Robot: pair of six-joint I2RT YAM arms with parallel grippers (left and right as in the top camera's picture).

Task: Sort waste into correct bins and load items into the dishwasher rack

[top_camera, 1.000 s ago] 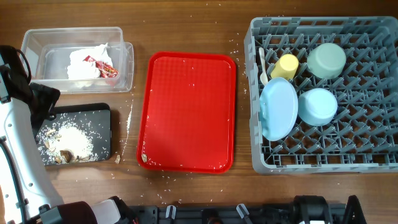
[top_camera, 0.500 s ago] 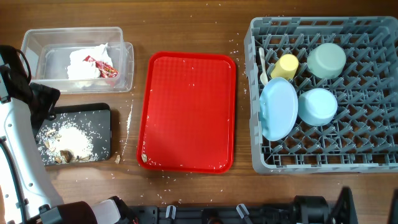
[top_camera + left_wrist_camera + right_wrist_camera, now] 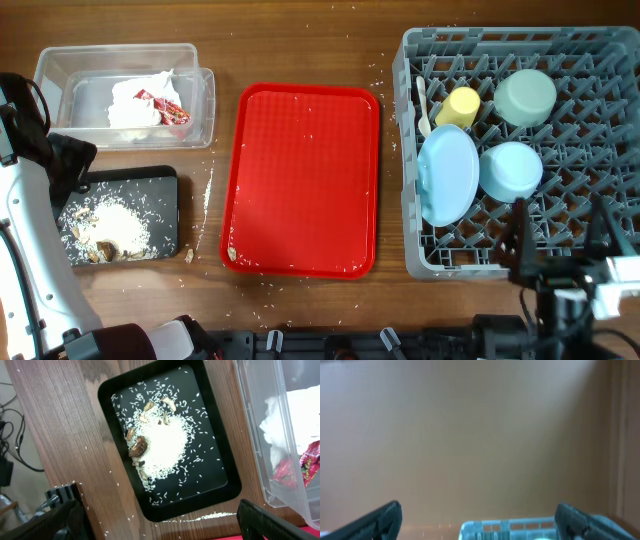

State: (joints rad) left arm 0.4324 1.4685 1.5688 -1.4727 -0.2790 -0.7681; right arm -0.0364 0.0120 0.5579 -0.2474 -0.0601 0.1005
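Observation:
The grey dishwasher rack (image 3: pixel 600 60) holds the yellow cup (image 3: pixel 462 106), pale green bowl (image 3: pixel 525 97), light blue bowl (image 3: pixel 511 171), blue plate (image 3: pixel 447 174) and a white utensil (image 3: pixel 423 105). The clear tub (image 3: pixel 60 70) holds the white napkin (image 3: pixel 135 100) and red wrapper (image 3: pixel 170 110). The black tray (image 3: pixel 168 190) carries white crumbs and brown scraps (image 3: pixel 137 447). My left gripper (image 3: pixel 68 168) hangs open and empty above the black tray (image 3: pixel 220 487). My right gripper (image 3: pixel 558 235) is open and empty over the rack's front edge (image 3: pixel 520 527).
A red serving tray (image 3: pixel 305 180) with a few white crumbs lies in the middle. Loose crumbs are scattered on the wooden table between the black tray and the red tray (image 3: pixel 208 190). The tub also shows in the left wrist view (image 3: pixel 280 435).
My right gripper has come into the overhead view at the bottom right, over the rack's front edge. The left arm and all objects have not moved.

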